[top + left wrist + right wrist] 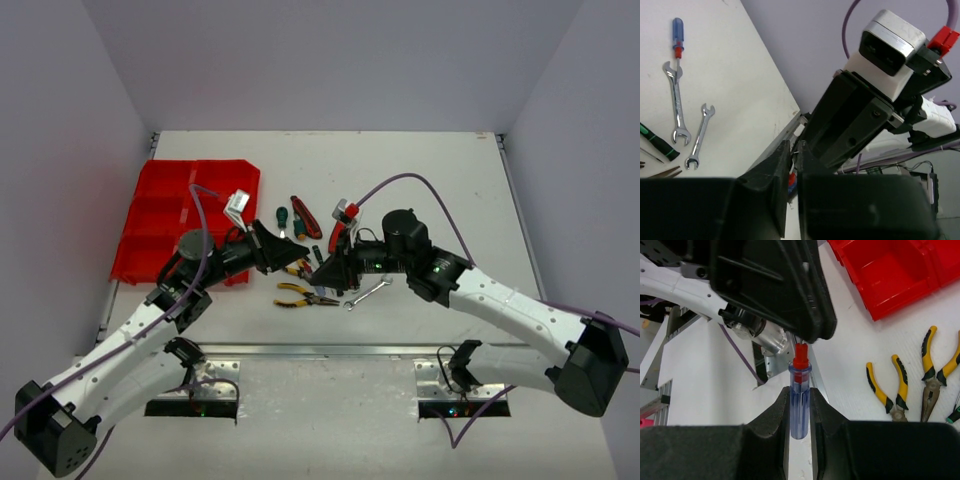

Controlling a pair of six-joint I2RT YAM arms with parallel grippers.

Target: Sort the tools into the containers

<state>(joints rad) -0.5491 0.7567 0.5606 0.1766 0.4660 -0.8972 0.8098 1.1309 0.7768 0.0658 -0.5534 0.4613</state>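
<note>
My right gripper is shut on the clear blue handle of a screwdriver with a red collar, held above the table. My left gripper meets it tip to tip, and its fingers are shut on the thin shaft just past the collar. The two grippers touch over the tool pile in the top view, left gripper facing right gripper. The red containers tray lies at the left. Yellow-black pliers, green screwdrivers, red knives and a wrench lie on the table.
In the left wrist view a second blue-handled screwdriver and two wrenches lie on the white table beyond the right arm. Two pliers and a tray compartment show past my right fingers.
</note>
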